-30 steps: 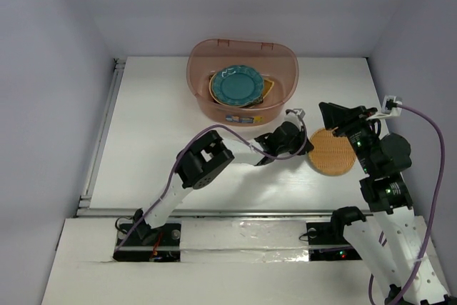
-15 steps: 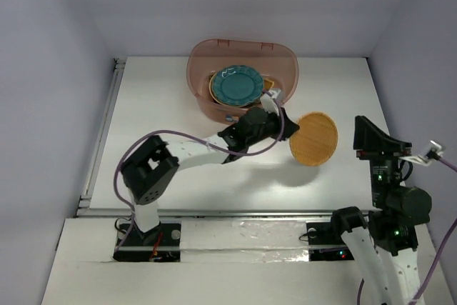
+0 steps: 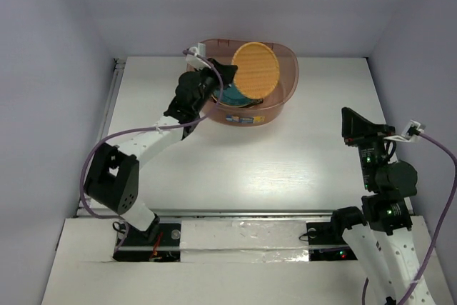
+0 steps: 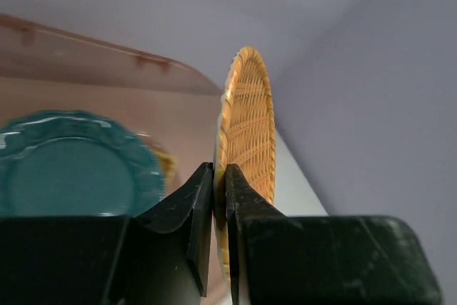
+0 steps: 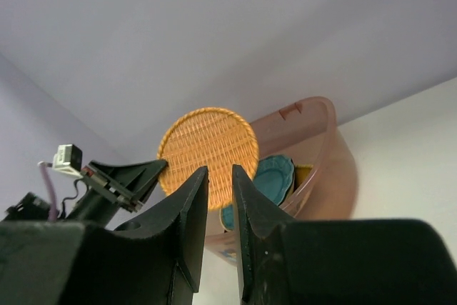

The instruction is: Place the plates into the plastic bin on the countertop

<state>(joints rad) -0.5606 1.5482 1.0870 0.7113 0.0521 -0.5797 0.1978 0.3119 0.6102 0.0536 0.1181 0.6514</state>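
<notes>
Woven round plate [image 3: 255, 69] is pinched at its rim by the left gripper [image 3: 223, 76], with both jaws closed thin on the edge. The plate is tilted up on edge above the plastic bin [image 3: 289, 69], over its far-right part. The bin sits at the middle of the far edge of the countertop [image 3: 285, 162], close to the back wall. Inside it a teal scalloped plate [image 4: 68, 176] lies flat on top of others, below the woven one and apart from it. A yellow plate [image 5: 303, 173] edge shows under the teal. The right gripper [image 3: 353, 123] is raised by the right edge, well apart from the bin, jaws at a narrow gap with nothing between them. Broad white surface runs from the bin to the near edge. The metal rail [image 3: 103, 126] runs along the left edge, and the left arm crosses the near-left corner.
</notes>
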